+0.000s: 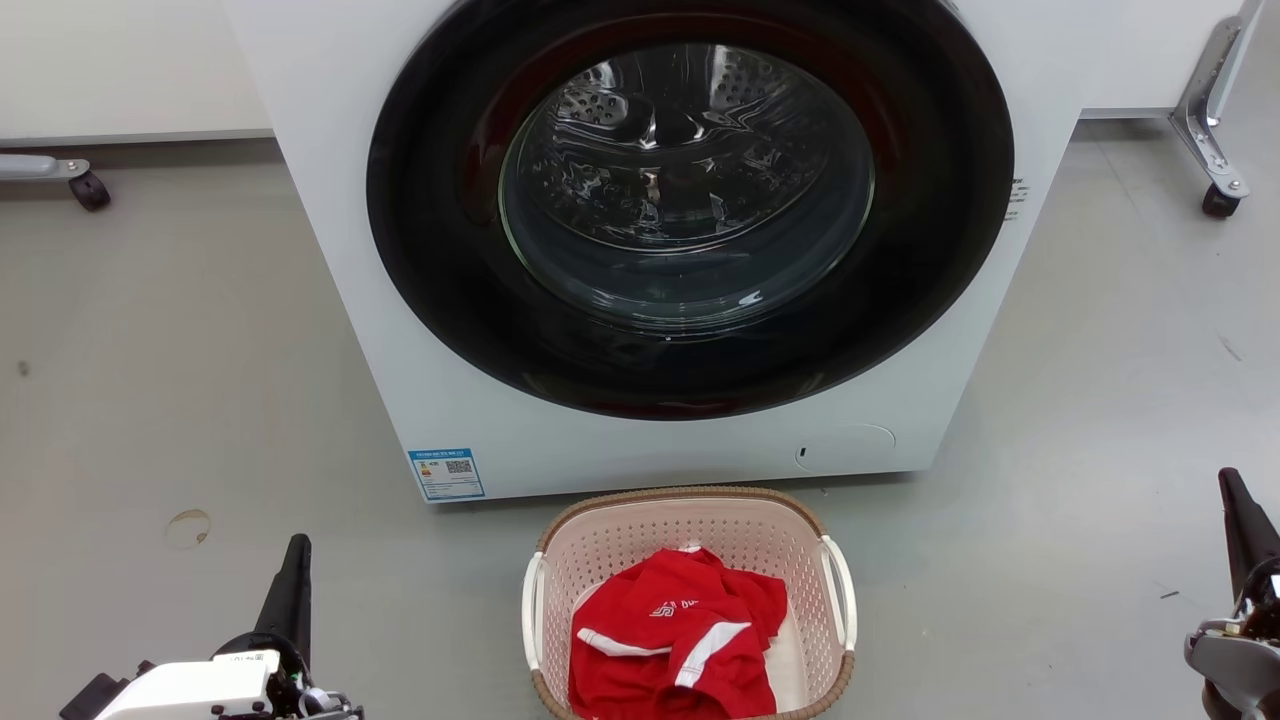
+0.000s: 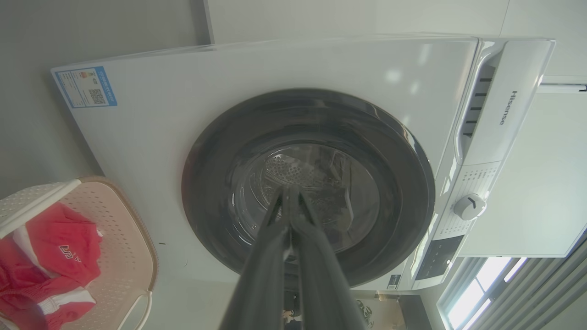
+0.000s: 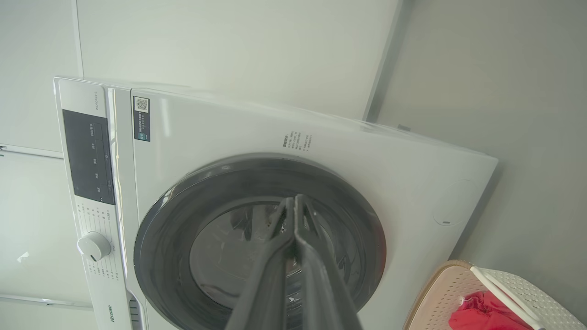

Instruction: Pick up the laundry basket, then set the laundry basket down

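On the grey floor (image 1: 150,400) stands 1 laundry basket (image 1: 620,560), at the bottom middle of the head view, just in front of the lower front edge of 1 white washing machine (image 1: 320,200). The basket is upright, and I cannot tell if it touches the machine. Its 2 white handles are at its left side (image 1: 533,610) and its right side (image 1: 840,590), and its brown rim (image 1: 690,492) goes all around. Inside lies 1 red garment (image 1: 680,640) with white stripes, crumpled.

The machine has 1 round dark door (image 1: 690,210), which is closed, and 1 blue label (image 1: 447,473) at its lower left corner. At the far edges of the floor there are 2 metal legs with black wheels, 1 at the left (image 1: 88,190) and 1 at the right (image 1: 1220,200).

The left gripper (image 1: 298,545) is low at the left of the basket and well apart from it. The right gripper (image 1: 1230,480) is at the right edge, also well apart from the basket. In each wrist view the 2 dark fingers are pressed together at the tips, with nothing between them, and they point toward the machine door. Neither gripper touches the basket.
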